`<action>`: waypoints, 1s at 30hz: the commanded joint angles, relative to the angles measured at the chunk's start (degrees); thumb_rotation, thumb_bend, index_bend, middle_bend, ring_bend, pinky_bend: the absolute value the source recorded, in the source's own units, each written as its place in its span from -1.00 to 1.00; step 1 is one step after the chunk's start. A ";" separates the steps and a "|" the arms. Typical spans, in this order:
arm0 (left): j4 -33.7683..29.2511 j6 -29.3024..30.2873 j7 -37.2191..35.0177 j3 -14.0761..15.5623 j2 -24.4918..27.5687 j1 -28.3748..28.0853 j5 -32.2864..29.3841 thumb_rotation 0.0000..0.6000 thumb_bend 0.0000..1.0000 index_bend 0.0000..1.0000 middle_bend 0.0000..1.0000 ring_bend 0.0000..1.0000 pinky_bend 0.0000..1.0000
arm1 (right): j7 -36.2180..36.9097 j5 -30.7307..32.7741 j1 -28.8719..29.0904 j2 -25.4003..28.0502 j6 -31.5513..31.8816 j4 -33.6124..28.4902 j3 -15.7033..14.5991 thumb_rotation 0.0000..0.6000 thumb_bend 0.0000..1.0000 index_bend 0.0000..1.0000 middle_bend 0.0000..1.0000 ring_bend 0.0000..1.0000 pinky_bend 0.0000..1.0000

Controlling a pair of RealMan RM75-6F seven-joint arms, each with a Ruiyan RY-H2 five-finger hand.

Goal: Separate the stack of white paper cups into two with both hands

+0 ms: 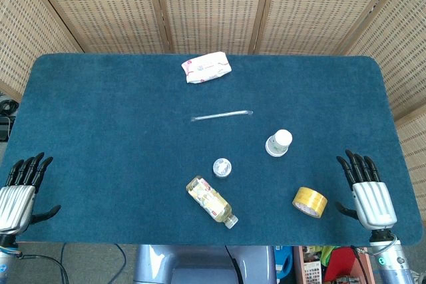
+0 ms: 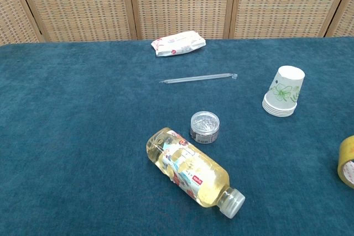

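paper cups (image 2: pixel 284 92) upside down, bottle (image 2: pixel 192 170) lying, small jar (image 2: pixel 204 127)

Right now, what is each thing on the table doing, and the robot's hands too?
Cup stack: upside down, still nested.
Bottle: lying down, capped.
Small round tin: upright, lidded.
Tape roll: standing on its edge.
Straw: flat, wrapped.
Wipes pack: flat, closed.
Left hand: open, empty.
Right hand: open, empty.
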 commanded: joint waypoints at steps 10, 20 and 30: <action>0.18 -0.32 -0.89 -0.15 0.18 -0.05 -0.23 1.00 -0.65 -1.00 -1.00 -1.00 -1.00 | 0.37 0.06 -0.12 0.22 -0.37 -0.47 0.08 1.00 -0.87 -0.80 -1.00 -1.00 -0.93; -0.31 0.04 -0.62 -0.20 0.40 0.11 0.03 1.00 -0.65 -1.00 -1.00 -1.00 -1.00 | 0.74 0.50 0.20 0.05 -0.63 -0.82 0.88 1.00 -0.87 -0.80 -1.00 -1.00 -0.93; 0.16 -0.53 -0.77 -0.49 0.37 -0.01 -0.99 1.00 -0.65 -1.00 -1.00 -1.00 -1.00 | -5.58 4.19 6.93 3.39 -7.72 -9.12 6.50 1.00 -0.86 -0.68 -1.00 -1.00 -0.78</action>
